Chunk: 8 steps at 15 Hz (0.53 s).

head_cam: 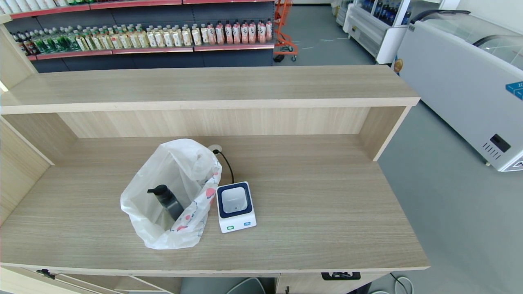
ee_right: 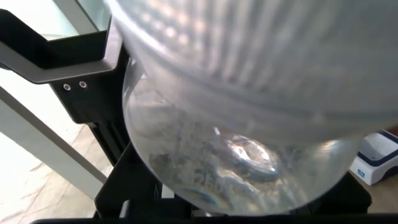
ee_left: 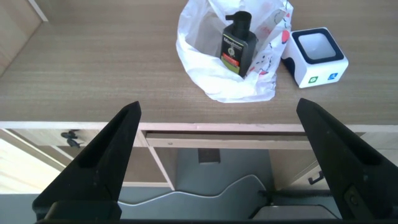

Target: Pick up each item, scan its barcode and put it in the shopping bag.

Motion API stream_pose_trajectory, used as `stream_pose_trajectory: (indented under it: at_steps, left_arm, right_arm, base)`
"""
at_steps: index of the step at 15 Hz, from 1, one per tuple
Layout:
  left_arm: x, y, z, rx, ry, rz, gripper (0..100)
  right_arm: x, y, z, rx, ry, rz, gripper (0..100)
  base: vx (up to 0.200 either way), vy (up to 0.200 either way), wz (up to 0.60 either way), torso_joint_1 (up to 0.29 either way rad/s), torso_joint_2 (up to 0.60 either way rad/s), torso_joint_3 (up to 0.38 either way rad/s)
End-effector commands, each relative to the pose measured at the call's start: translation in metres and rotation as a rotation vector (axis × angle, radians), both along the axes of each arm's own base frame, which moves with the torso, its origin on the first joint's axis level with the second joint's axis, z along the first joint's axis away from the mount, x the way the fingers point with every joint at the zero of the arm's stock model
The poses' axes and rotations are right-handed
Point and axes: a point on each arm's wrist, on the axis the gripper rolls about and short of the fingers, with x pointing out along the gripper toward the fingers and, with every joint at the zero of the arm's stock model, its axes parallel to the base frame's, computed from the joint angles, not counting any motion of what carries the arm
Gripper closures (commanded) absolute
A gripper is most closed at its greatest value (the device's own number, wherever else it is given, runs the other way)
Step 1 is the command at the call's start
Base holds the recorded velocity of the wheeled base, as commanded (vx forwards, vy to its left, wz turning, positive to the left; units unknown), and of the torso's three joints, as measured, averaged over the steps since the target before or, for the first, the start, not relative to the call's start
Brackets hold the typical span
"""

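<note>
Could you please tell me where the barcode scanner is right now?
In the head view, the barcode scanner sits on the counter, just right of the shopping bag that holds a black bottle.

A pale wood counter (head_cam: 327,204) with a raised back ledge (head_cam: 204,85); beyond it grey floor (head_cam: 441,196), shelves (head_cam: 143,51) of bottled drinks, white chest freezers (head_cam: 449,81) to the right

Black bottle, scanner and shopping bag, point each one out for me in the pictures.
black bottle (head_cam: 170,204), head view, on its dark body.
scanner (head_cam: 234,204), head view, on its top window.
shopping bag (head_cam: 132,204), head view, on its white outer wall.
</note>
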Motion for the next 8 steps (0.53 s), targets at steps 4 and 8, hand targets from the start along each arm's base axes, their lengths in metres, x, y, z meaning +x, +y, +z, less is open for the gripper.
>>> stream_pose_trajectory:
  at_steps: [4,8]
  left_arm:
    - [0.0001,0.0,-0.0001,0.0,0.002,0.0,0]
    - [0.0,0.0,0.0003,0.0,0.0,0.0,0]
  right_arm:
    - [0.0016,0.0005,-0.003,-0.012,-0.012,-0.006,100]
    - [0.0031,0.0011,-0.004,-0.018,0.0,-0.006,100]
  base:
    - [0.0,0.0,0.0,0.0,0.0,0.0]
    - [0.0,0.0,0.0,0.0,0.0,0.0]
